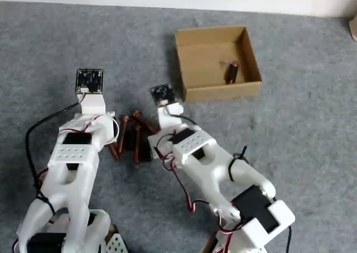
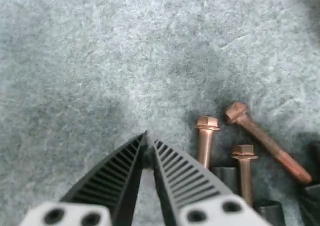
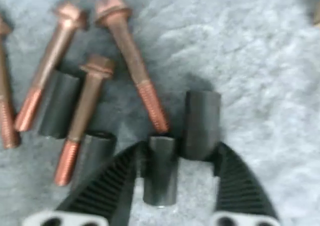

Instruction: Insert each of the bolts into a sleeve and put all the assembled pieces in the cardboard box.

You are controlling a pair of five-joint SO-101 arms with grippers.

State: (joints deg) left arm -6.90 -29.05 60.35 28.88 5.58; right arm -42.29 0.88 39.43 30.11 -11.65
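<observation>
Where scattered between the arms, shows copper bolts (image 3: 127, 51) and dark sleeves (image 3: 202, 121) loose on grey carpet (image 1: 301, 152). Has right gripper (image 3: 177, 153) partly open, two sleeves between its jaws, neither clamped. Has left gripper (image 2: 148, 141) pinched together, empty, beside the bolts. Finds one assembled piece (image 1: 232, 72) lying inside cardboard box (image 1: 223, 91), beyond the pile.

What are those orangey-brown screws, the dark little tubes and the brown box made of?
The copper-coloured hex-head bolts look like metal, perhaps copper-plated steel: they shine and have cut threads. The dark grey round sleeves seem metal too, with a dull smooth finish, though hard plastic is possible. The open tan box is cardboard: matte, thin flat walls.
</observation>
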